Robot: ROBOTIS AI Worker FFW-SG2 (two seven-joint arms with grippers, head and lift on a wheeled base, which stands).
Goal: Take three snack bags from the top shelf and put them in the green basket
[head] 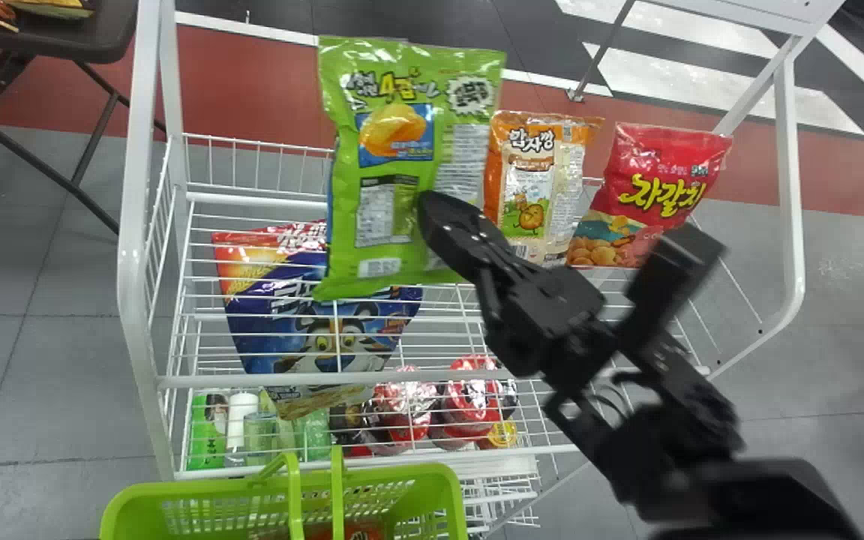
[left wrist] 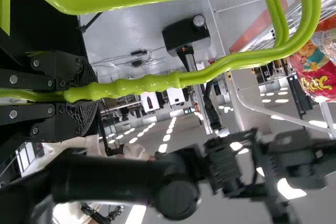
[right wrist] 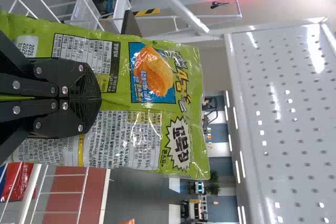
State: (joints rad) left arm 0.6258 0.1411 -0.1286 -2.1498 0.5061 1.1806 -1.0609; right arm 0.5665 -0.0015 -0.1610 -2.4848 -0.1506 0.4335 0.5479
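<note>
Right jaws pinch green bag (head: 394, 154); left wrist view: left jaws clamp basket handle (left wrist: 152, 83).

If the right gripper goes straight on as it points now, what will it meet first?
The right gripper pinches the green bag, which would travel with it; beyond, the way looks free. The white post seems off left, but depth is unclear.

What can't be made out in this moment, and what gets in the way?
- Full contents of the green basket: head view, bottom edge cuts it off.
- Part of the green snack bag: right wrist view, behind the right tool.
- Outer part of the red snack bag: left wrist view, right edge.
- Some lower-shelf goods: head view, behind wires and the blue bag.
</note>
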